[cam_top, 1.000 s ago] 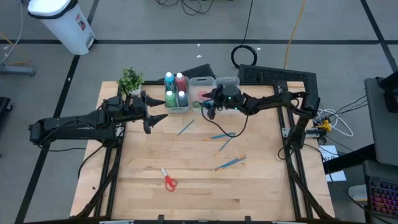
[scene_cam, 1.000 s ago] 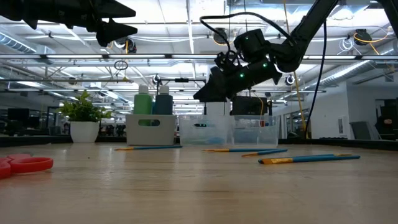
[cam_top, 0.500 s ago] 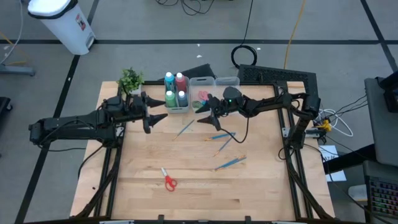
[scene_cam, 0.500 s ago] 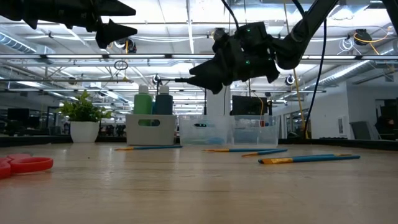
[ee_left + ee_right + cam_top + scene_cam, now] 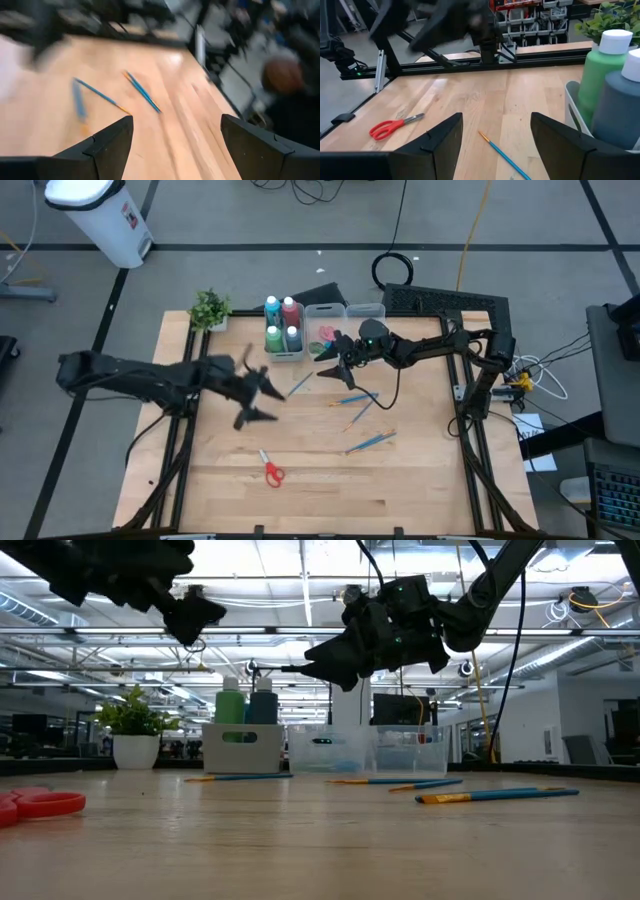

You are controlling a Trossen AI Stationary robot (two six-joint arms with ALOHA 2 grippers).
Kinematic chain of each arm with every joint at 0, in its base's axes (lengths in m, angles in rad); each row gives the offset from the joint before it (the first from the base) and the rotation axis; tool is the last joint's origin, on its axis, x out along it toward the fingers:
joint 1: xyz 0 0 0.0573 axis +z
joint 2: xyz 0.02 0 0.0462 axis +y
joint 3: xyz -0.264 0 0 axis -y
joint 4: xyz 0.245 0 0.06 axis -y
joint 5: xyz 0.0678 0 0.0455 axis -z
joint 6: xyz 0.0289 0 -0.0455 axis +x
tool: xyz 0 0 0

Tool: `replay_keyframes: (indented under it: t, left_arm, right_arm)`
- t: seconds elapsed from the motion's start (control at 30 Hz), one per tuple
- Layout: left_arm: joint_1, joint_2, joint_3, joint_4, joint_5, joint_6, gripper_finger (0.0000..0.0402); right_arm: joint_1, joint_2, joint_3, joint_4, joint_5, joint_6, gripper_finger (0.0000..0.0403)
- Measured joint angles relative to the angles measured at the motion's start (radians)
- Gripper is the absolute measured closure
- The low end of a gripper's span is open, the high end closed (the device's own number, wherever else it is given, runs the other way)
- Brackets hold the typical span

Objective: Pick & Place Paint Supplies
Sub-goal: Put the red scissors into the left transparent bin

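Observation:
Several paint bottles (image 5: pixel 282 328) stand in a white bin at the table's far side; the right wrist view shows the green bottle (image 5: pixel 596 70) and the dark grey one (image 5: pixel 621 102). Thin blue brushes (image 5: pixel 352 397) lie scattered on the table's middle. Red-handled scissors (image 5: pixel 272 471) lie nearer the front. My left gripper (image 5: pixel 262 397) hangs open above the table, left of the brushes (image 5: pixel 142 91). My right gripper (image 5: pixel 328 360) hovers open and level in front of the clear bins, holding nothing.
Two clear bins (image 5: pixel 345 318) stand right of the bottle bin. A small potted plant (image 5: pixel 210 307) sits at the far left corner. More brushes (image 5: pixel 370 442) lie toward the right front. The wood around the scissors is bare.
My left gripper has swung from beside the bottle bin toward the table's right and near edge, sinking and tipping downward, still open. My right gripper has tipped up from pointing down over the clear bins to level, then kept still.

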Motion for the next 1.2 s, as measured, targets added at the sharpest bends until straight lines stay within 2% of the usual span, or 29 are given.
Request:
replay_keyframes:
  t: [0.13,0.3,0.5,0.73,0.9,1.03,1.2]
  left_arm:
    - [-0.134,0.157,0.000,0.038,-0.007,0.068,0.0096]
    - [-0.288,0.346,0.000,0.070,-0.072,0.104,0.0096]
    - [-0.394,0.486,0.000,0.047,-0.109,0.080,0.0096]
    - [-0.472,0.500,0.004,-0.151,-0.254,0.052,0.0096]
    - [-0.495,0.500,0.004,-0.182,-0.370,0.052,0.0103]
    - [-0.495,0.499,0.004,-0.193,-0.409,0.051,0.0140]
    - [-0.493,0.500,0.003,-0.203,-0.432,0.003,0.0220]
  right_arm:
    - [0.000,0.000,0.000,0.001,0.000,-0.002,0.0175]
    - [0.000,0.000,0.000,0.001,0.000,-0.008,0.0178]
    - [0.000,0.000,0.000,0.001,0.001,-0.017,0.0180]
    - [0.000,0.001,-0.001,0.001,0.001,-0.017,0.0181]
    - [0.000,0.001,-0.001,0.001,0.001,-0.017,0.0181]
    - [0.000,0.001,-0.001,0.001,0.001,-0.017,0.0181]
    - [0.000,0.001,-0.001,0.001,0.001,-0.017,0.0181]
